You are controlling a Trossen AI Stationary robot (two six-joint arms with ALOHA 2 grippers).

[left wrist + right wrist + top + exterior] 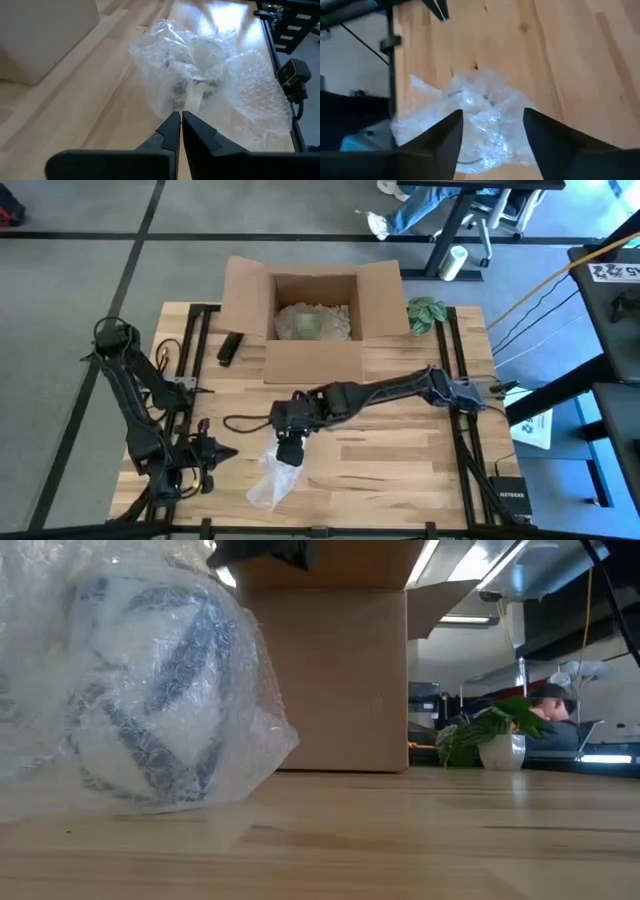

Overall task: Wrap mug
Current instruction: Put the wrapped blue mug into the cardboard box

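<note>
The mug, bundled in clear bubble wrap (274, 479), lies on the wooden table near its front edge. Through the wrap it shows white with dark stripes (140, 690). My right gripper (288, 454) hangs open just above the bundle's far end; in the right wrist view its fingers (492, 125) stand apart over the wrap (470, 120). My left gripper (228, 450) is shut and points level at the bundle from the table's left. Its tips (180, 119) stop short of the wrap (200, 75).
An open cardboard box (310, 305) stands at the table's far middle with a wrapped item (305, 323) inside. A small potted plant (427, 312) is to its right, a black object (229, 347) to its left. A dark cable (245, 422) loops beside the right gripper.
</note>
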